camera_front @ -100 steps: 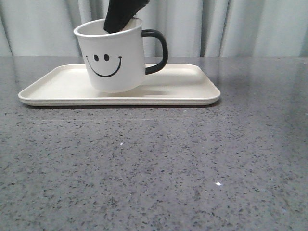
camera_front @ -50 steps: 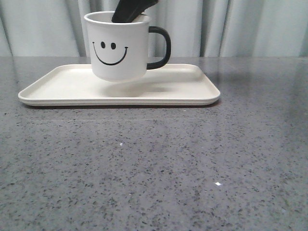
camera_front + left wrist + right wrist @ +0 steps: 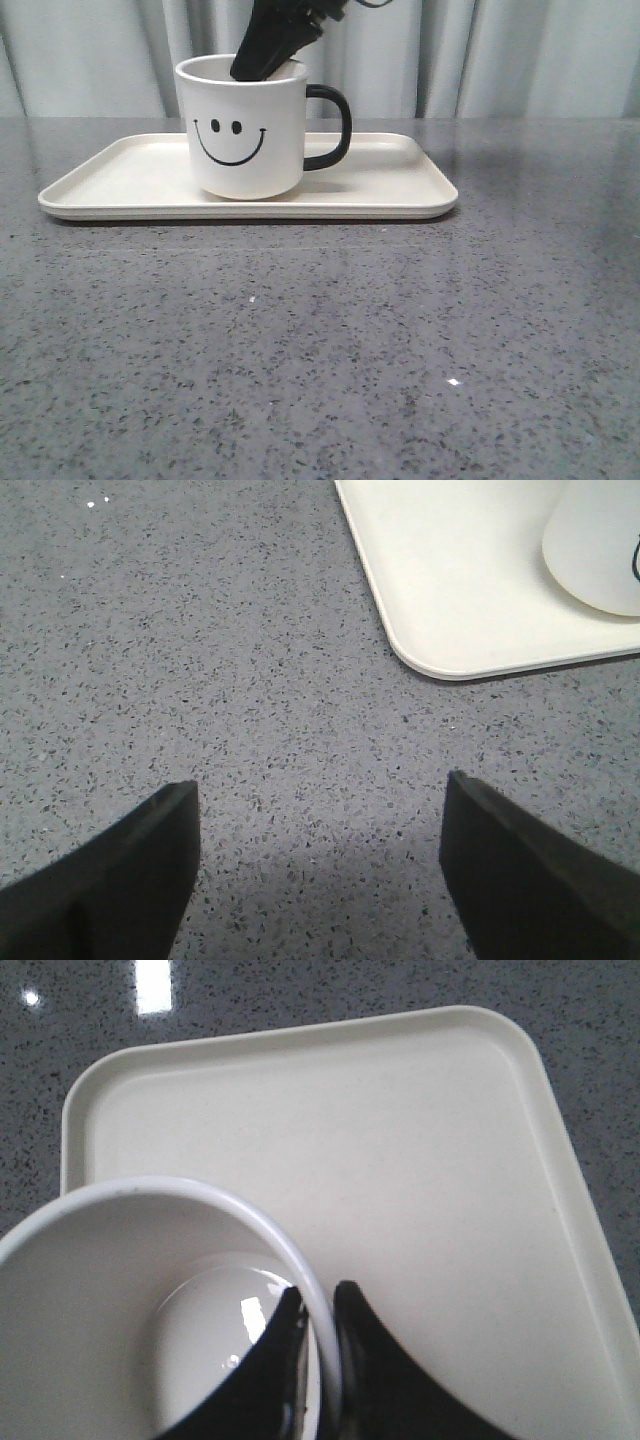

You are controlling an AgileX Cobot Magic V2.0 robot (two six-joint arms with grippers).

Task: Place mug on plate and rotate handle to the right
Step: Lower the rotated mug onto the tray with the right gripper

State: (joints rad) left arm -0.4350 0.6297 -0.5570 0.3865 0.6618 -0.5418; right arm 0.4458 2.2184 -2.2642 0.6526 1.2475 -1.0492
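The white mug with a black smiley face stands upright on the cream plate, left of the plate's middle. Its black handle points right. My right gripper comes down from above and is shut on the mug's rim, one finger inside and one outside; the right wrist view shows the rim pinched between the black fingers, with the plate beneath. My left gripper hovers open over bare table near a corner of the plate, with the mug's base at the edge of view.
The grey speckled table stretches in front of the plate. Pale curtains hang behind the table's far edge.
The mug, tilted and then lifted above the plate, has come down level and now rests on the plate. The right gripper keeps its hold on the rim.
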